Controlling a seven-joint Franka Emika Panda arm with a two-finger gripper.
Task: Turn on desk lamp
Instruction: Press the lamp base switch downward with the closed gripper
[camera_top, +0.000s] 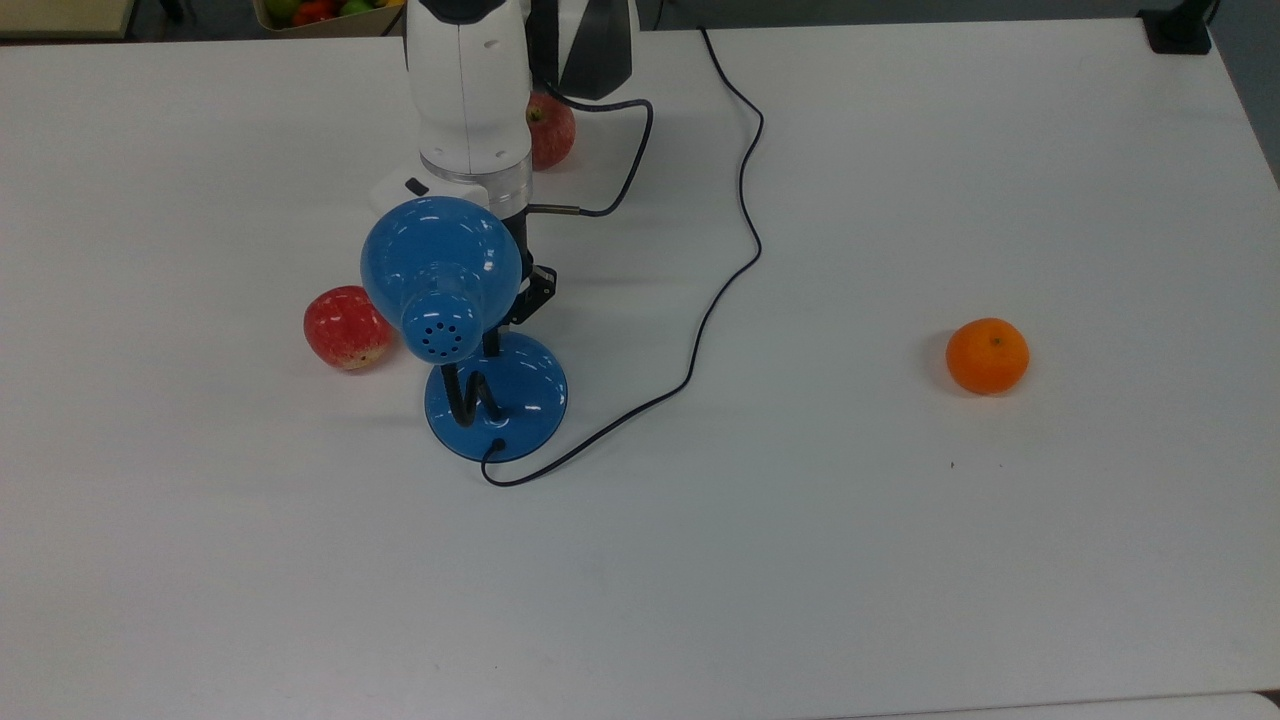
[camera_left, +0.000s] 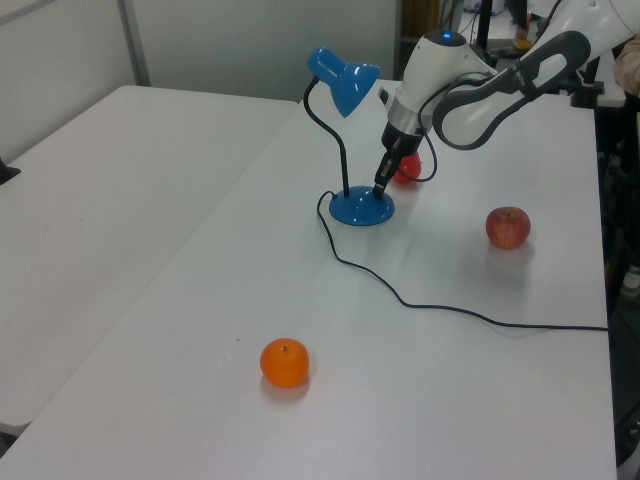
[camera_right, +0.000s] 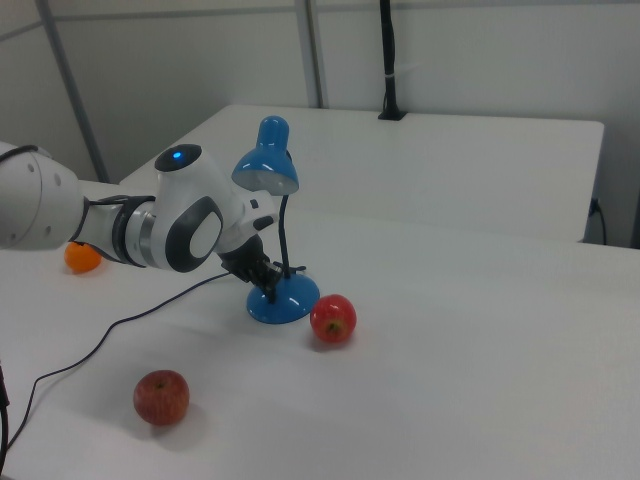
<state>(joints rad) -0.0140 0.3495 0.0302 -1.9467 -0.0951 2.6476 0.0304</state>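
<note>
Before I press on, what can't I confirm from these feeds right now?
- Switch position on the desk lamp: in the top view the shade and the hand cover it; too small in the left view.
- Fingertip contact with the base: hidden by the arm in the right view.
- Whether the bulb is lit: the shade's opening faces away.

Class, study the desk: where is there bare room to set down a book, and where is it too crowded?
Free: the wide stretch of table in front of the desk lamp and orange, and the patch between the cord and the orange. Crowded: around the lamp's base, where the gripper and the two apples sit.
</note>
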